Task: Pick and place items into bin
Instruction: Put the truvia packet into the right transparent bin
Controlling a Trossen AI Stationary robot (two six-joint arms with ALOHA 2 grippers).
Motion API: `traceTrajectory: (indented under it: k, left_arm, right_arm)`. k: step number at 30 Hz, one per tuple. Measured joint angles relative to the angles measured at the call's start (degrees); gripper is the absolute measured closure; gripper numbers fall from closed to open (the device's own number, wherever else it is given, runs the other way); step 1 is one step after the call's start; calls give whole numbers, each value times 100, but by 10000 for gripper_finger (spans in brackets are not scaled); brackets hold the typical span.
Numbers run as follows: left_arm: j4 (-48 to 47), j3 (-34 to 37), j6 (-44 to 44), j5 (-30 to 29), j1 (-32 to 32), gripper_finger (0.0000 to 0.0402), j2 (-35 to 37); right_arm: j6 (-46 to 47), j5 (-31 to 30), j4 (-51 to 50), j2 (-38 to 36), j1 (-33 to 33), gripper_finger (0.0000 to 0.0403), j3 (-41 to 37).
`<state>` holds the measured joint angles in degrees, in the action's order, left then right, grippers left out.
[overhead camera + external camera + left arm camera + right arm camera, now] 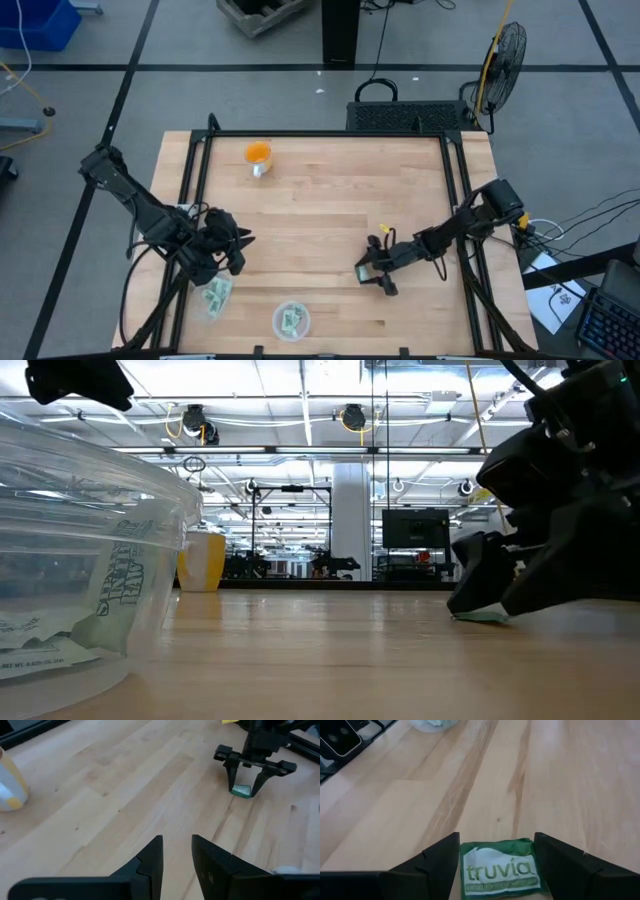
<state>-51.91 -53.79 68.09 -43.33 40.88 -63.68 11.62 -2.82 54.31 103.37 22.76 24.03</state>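
Note:
A green and white packet (pixel 500 870) lies flat on the wooden table (pixel 330 200), right of the middle. My right gripper (pixel 497 836) is down at the table, open, with one finger on either side of the packet; the left wrist view shows it standing astride the packet (pixel 241 790). My left gripper (pixel 176 840) hovers open over the table's near left part (pixel 232 250) with nothing between its fingers. A clear round bin (pixel 291 320) with packets in it stands at the near edge. More packets (pixel 215 295) lie in another clear container left of the bin. My right gripper's fingers (pixel 445 857) come slanting down from the table's right side and stand close beside the packet's two short edges (pixel 465 870). I cannot tell whether they touch it. The packet lies flat on the table.
A yellow and white cup stands at the far left of the table. A black frame (pixel 195 170) runs along the table's left, far and right edges. The low view shows the bin's clear wall (pixel 90 560) close by on the left.

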Motion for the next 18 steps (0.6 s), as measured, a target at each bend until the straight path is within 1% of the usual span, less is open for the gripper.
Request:
traceTrajectory:
  k: [3,6,12,18]
  left_arm:
    - [-1,-1,-30,0,0,295,0]
    - [7,-1,-32,0,0,295,0]
    - [111,-1,-47,-1,0,295,0]
    - [269,-1,-182,-2,0,295,0]
  right_arm:
    - [-198,-12,162,157,-15,150,1]
    - [-208,-36,174,268,-24,149,2]
    - [-255,-276,408,551,-24,149,9]
    - [-397,-294,568,592,-23,149,4]
